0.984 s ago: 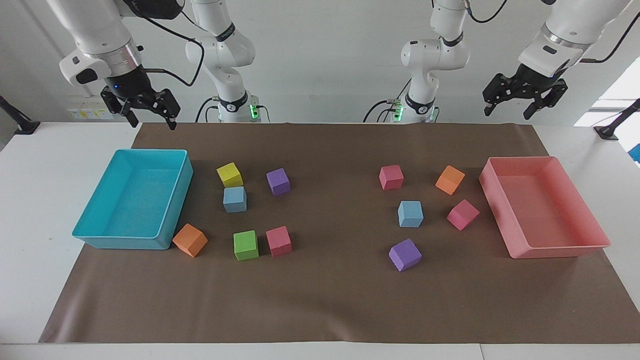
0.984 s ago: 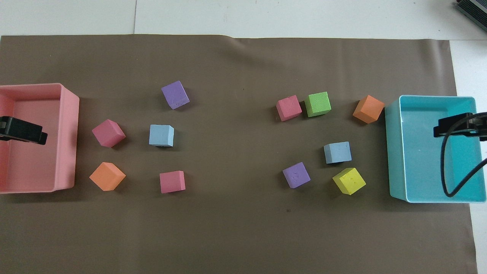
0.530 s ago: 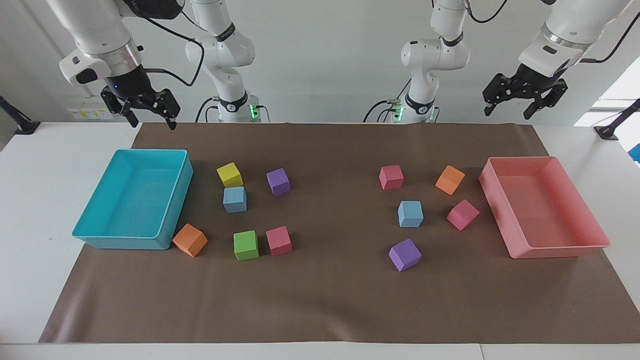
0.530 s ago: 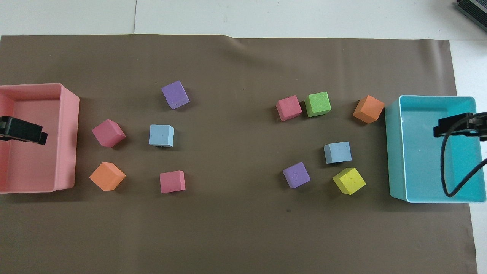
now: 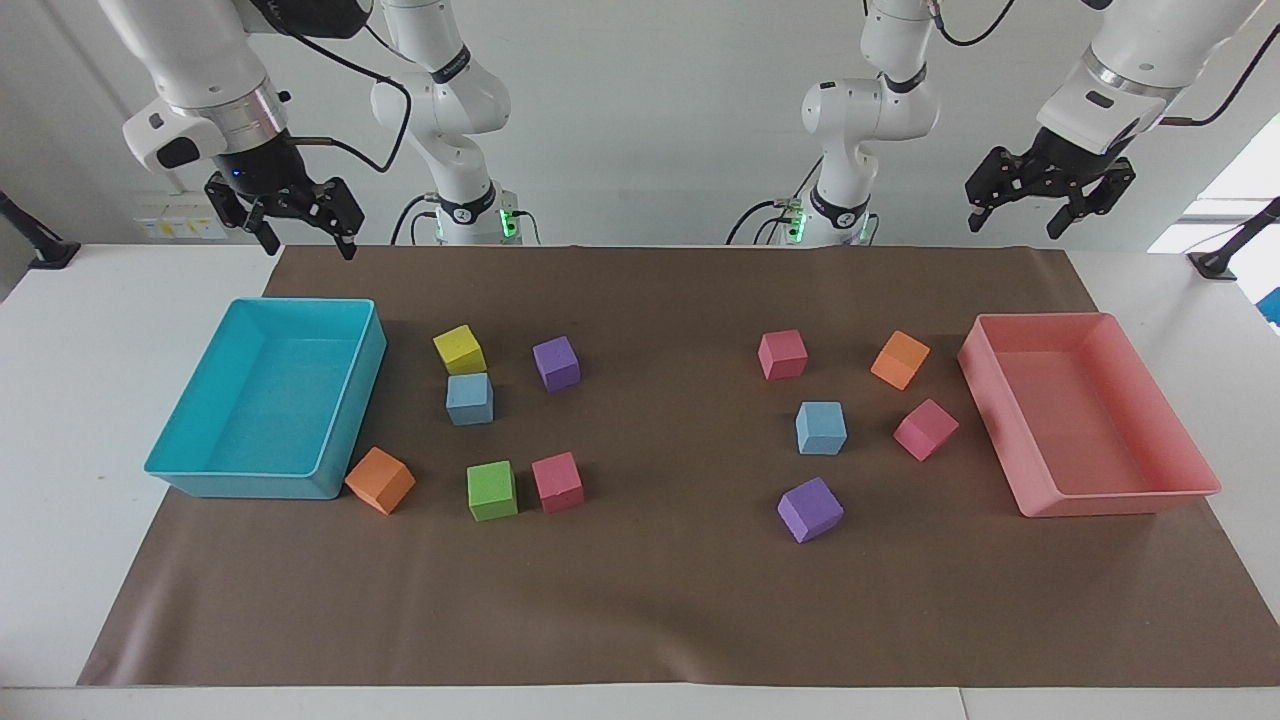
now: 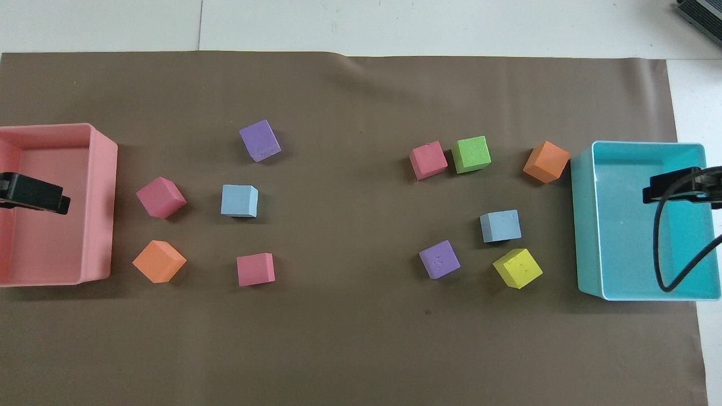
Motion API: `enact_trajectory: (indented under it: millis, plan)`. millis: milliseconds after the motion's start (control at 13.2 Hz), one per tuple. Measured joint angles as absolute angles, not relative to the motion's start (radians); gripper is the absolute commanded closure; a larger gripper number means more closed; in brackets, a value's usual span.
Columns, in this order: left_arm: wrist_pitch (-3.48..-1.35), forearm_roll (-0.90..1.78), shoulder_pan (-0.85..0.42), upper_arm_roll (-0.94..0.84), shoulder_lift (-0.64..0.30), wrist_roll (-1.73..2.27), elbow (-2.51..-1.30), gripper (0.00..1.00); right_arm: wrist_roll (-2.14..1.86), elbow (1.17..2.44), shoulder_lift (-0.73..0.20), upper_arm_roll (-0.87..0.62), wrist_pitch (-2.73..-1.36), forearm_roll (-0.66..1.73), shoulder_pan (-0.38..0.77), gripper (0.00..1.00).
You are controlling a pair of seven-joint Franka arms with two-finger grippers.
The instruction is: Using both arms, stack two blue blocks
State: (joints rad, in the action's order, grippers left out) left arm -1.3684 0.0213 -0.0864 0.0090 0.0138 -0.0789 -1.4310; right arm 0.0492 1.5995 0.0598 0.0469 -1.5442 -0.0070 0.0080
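Observation:
Two sky-blue blocks lie apart on the brown mat. One blue block (image 5: 469, 399) (image 6: 500, 226) sits beside a yellow cube toward the right arm's end. The other blue block (image 5: 821, 428) (image 6: 240, 201) sits among pink cubes toward the left arm's end. My right gripper (image 5: 300, 235) (image 6: 674, 186) hangs open and empty, high over the turquoise tray. My left gripper (image 5: 1015, 222) (image 6: 34, 194) hangs open and empty, high over the pink tray. Neither gripper is near a block.
The turquoise tray (image 5: 352, 400) and the pink tray (image 5: 1000, 420) stand at the mat's two ends. Yellow (image 5: 459, 349), purple (image 5: 556, 362), green (image 5: 492, 490), pink (image 5: 557, 482) and orange (image 5: 380, 480) cubes surround one blue block. Pink (image 5: 782, 354), orange (image 5: 900, 359) and purple (image 5: 810, 509) cubes surround the other.
My right gripper has drifted very slightly toward the table's middle. The left gripper and all blocks have not moved.

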Motion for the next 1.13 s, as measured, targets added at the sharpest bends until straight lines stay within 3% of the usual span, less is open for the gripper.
enact_trajectory:
  millis: [530,1135]
  plan:
    - [-1.368,0.021,-0.086,0.009,0.014,-0.079,-1.431,0.0,0.049,1.661,0.074,0.046,-1.552,-0.006,0.008,0.0]
    - [-1.368,0.021,-0.086,0.009,0.014,-0.079,-1.431,0.0,-0.031,1.966,0.006,0.04,-1.929,-0.006,0.132,0.0]
